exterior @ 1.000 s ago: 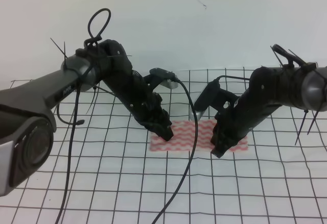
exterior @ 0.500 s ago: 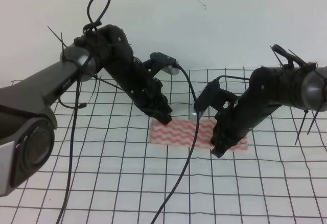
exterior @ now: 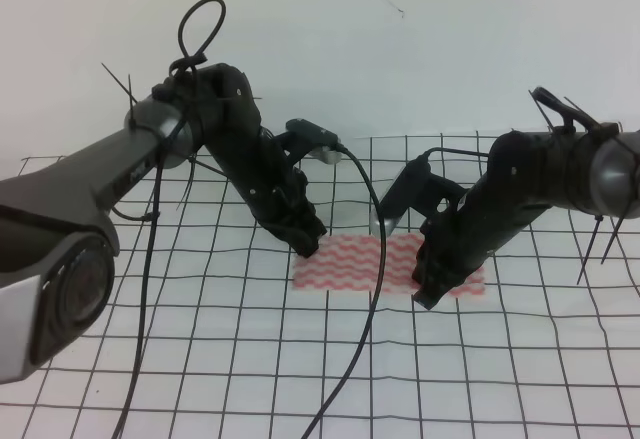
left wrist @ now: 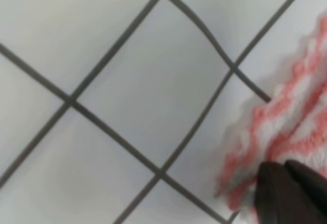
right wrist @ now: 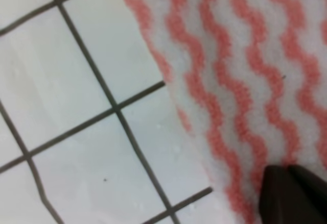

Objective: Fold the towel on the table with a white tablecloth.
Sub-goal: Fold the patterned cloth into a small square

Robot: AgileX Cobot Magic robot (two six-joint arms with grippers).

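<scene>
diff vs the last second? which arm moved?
The left tool lifted off the towel's left part, drew back toward its far-left corner, then settled there; the cloth it covered now shows. The right tool stayed planted on the towel's right end, and the towel kept its place on the table.

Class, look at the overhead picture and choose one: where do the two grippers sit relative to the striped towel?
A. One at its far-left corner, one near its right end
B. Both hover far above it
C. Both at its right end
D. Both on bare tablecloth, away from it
A: the left gripper is down at the far-left corner of the towel, while the right gripper is down near its right end.
</scene>
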